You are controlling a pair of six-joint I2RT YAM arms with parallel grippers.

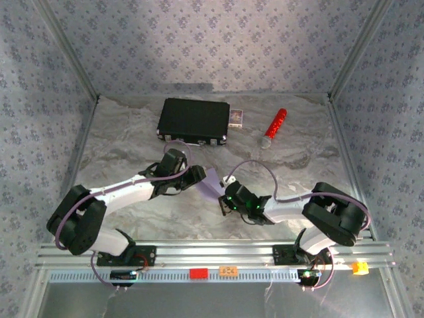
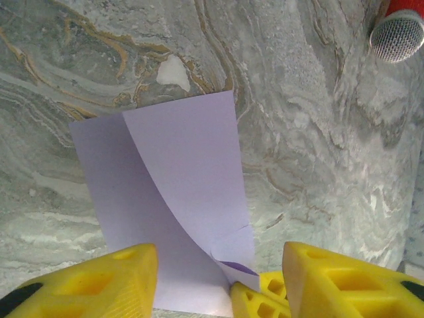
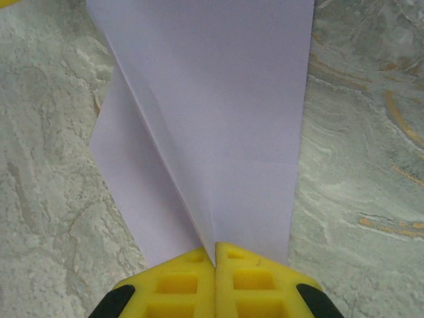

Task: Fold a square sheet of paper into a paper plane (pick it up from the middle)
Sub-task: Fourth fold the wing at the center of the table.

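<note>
Lilac sheet of paper [image 3: 218, 119], partly folded, centre frame. Right gripper [image 3: 215, 255] clenched on its lower edge. Left gripper [image 2: 218, 258] released, jaws apart.

readable text: none | card box [image 1: 236, 118]: print too small to read

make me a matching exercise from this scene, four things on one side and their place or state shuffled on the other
1 left pincer
2 right pincer
3 black case
4 red-and-silver cylinder

a shut on the lilac paper
b at the back, left of the small card box
c standing open
d at the back, right of the small card box

Pairs: 1-c, 2-a, 3-b, 4-d
</note>
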